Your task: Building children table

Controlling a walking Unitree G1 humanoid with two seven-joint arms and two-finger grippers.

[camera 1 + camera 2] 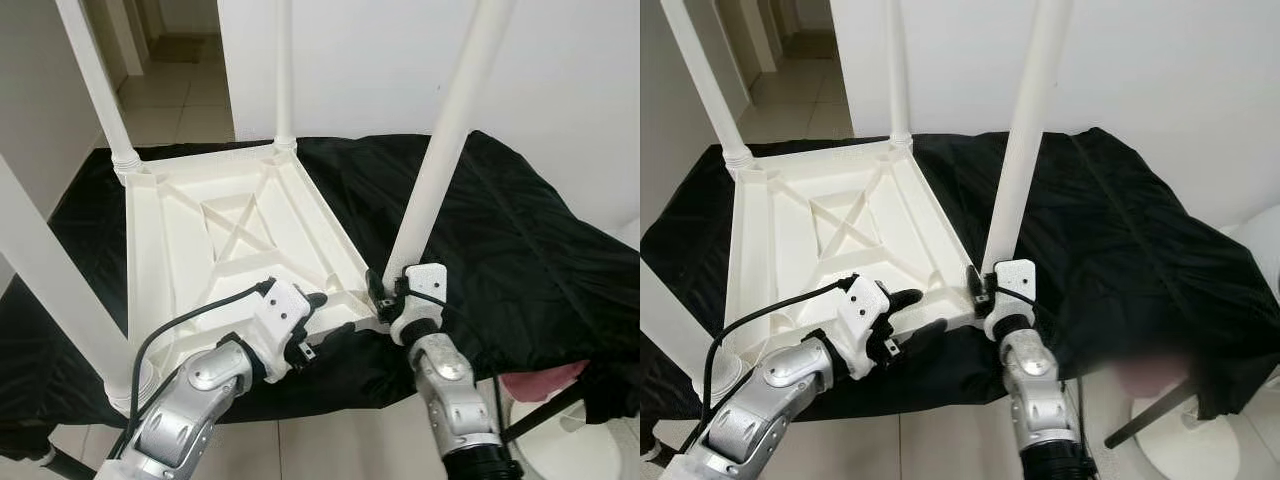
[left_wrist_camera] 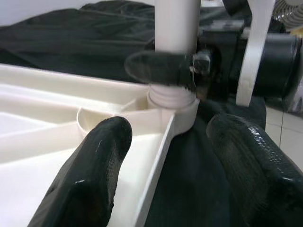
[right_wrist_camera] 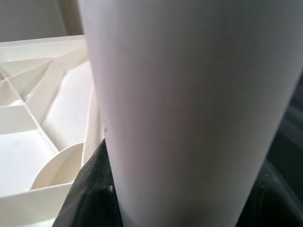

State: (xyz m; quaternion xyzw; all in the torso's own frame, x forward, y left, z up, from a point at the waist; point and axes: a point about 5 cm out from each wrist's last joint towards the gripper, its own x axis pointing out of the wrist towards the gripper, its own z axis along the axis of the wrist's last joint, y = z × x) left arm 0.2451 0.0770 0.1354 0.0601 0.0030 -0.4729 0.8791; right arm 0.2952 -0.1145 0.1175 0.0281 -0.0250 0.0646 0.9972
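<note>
White wall behind, pale tiled floor running into hallway at rear-left. Black cloth covers the work surface. Even lighting.

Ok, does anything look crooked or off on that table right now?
Nothing crooked: the leg in the right gripper stands straight like the far corner leg. Its threads still show above the socket.

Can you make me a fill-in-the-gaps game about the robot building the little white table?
1. The white plastic table top lies upside down on a ____ cloth.
2. The right gripper is shut on a white round table ____.
3. The left gripper has its fingers ____ beside the table top's edge.

Missing words: black; leg; open
</note>
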